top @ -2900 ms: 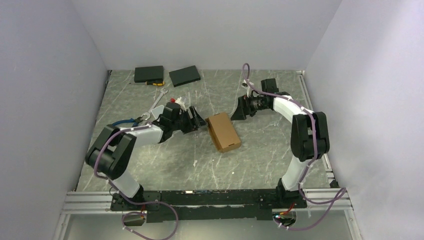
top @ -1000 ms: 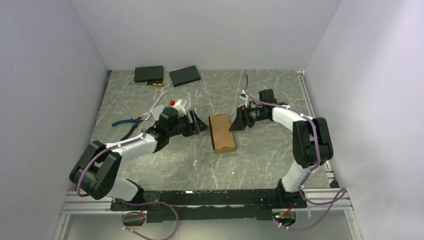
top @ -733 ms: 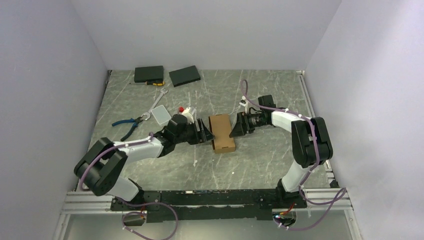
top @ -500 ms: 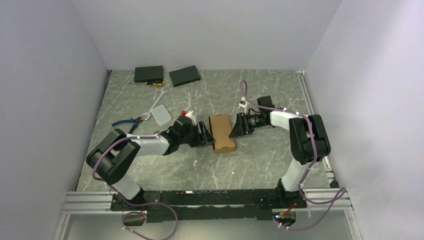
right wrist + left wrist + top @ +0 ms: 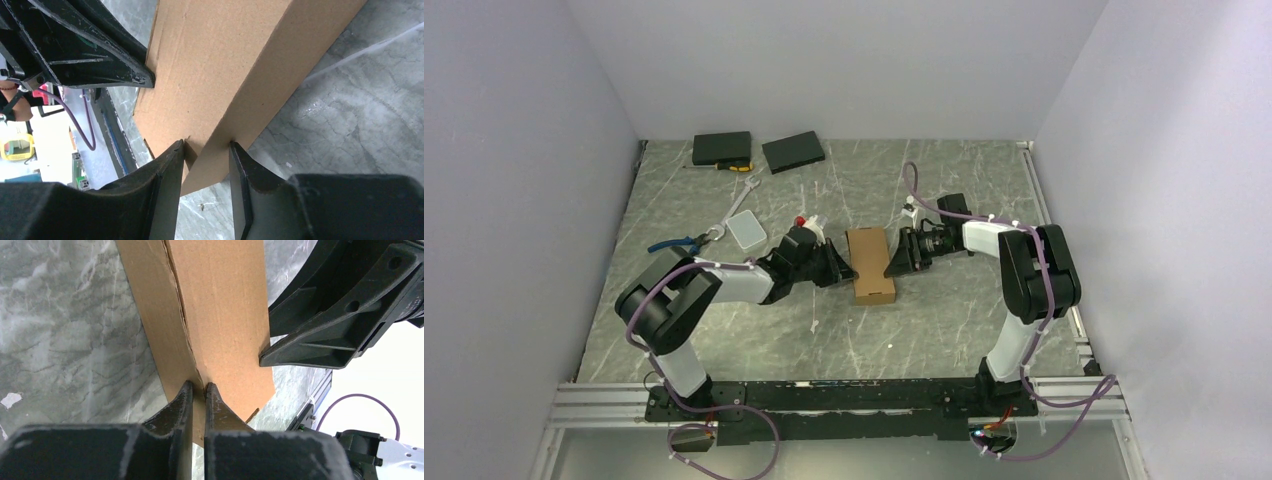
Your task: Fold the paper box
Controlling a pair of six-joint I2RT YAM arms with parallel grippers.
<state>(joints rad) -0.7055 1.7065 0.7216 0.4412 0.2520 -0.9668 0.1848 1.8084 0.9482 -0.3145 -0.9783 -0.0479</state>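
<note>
The paper box (image 5: 870,263) is a small closed brown carton lying on the marbled table between my two arms. My left gripper (image 5: 846,270) comes at it from the left. In the left wrist view that gripper (image 5: 199,388) is pinched shut on the cardboard at the seam along the paper box (image 5: 220,315) top edge. My right gripper (image 5: 892,262) meets the carton from the right. In the right wrist view the right gripper (image 5: 206,150) straddles the upper side edge of the paper box (image 5: 225,65), both fingertips touching cardboard.
Two black slabs (image 5: 722,149) (image 5: 793,151) lie at the back left. Blue-handled pliers (image 5: 679,245), a small clear tray (image 5: 746,233) and a wrench (image 5: 742,197) sit left of the box. A red-capped item (image 5: 809,221) is just behind my left wrist.
Both grippers have moved in against the box from opposite sides and narrowed their jaws onto its edges. The box has been squared up and barely shifts.
</note>
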